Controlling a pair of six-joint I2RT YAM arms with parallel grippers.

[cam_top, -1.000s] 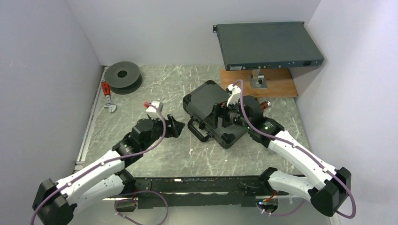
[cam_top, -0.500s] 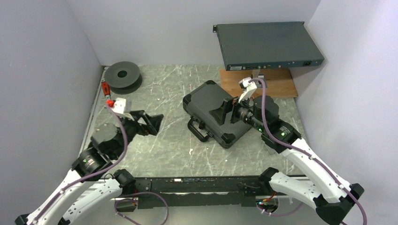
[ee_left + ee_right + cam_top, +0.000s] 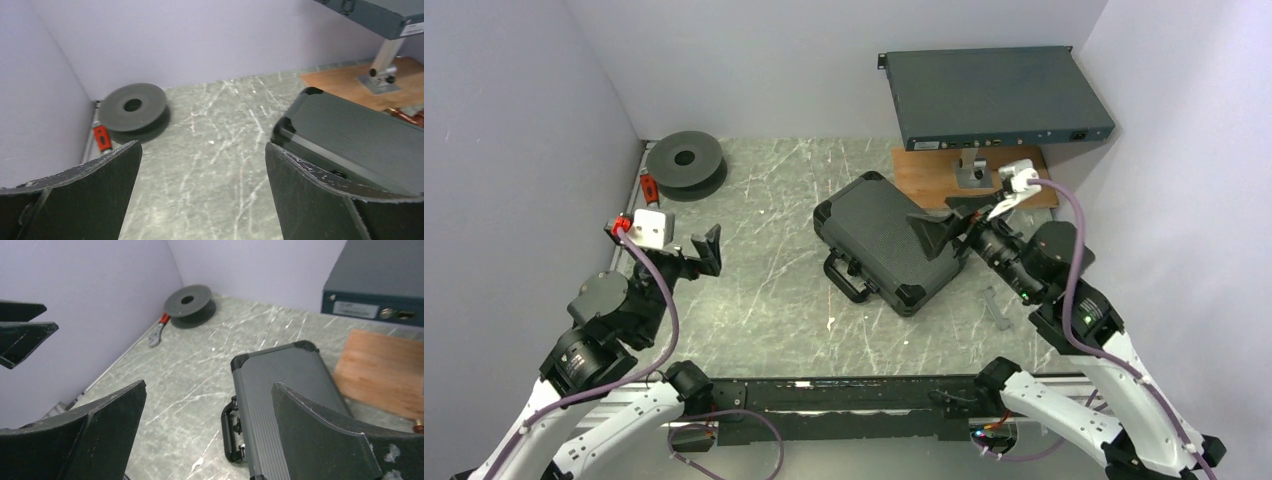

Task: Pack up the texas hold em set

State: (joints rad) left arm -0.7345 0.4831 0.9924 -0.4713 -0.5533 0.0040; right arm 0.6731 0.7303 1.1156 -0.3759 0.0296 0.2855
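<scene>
Briefcase (image 3: 874,235) of the texas hold em set lies shut and flat near the middle of the tabletop (image 3: 774,200), turned at a slant, its handle (image 3: 849,277) on the near-left side. The right hand (image 3: 949,225) hangs above the case's right part with its fingers spread wide and nothing between them (in its own wrist view the ribbed lid (image 3: 285,390) and the handle (image 3: 231,427) show below the gap). The left hand (image 3: 696,252) is raised at the left of the tabletop, well apart from the case, likewise wide open and empty; through its wrist view the case's far corner (image 3: 360,145) sits to the right.

Outward from there, a dark round spool (image 3: 686,160) rests in the far-left corner, with a red-handled wrench (image 3: 654,205) just beside it along the left wall. Far right, a wooden board (image 3: 924,180) carries a small metal stand (image 3: 972,170) under a flat grey rack box (image 3: 999,95).
</scene>
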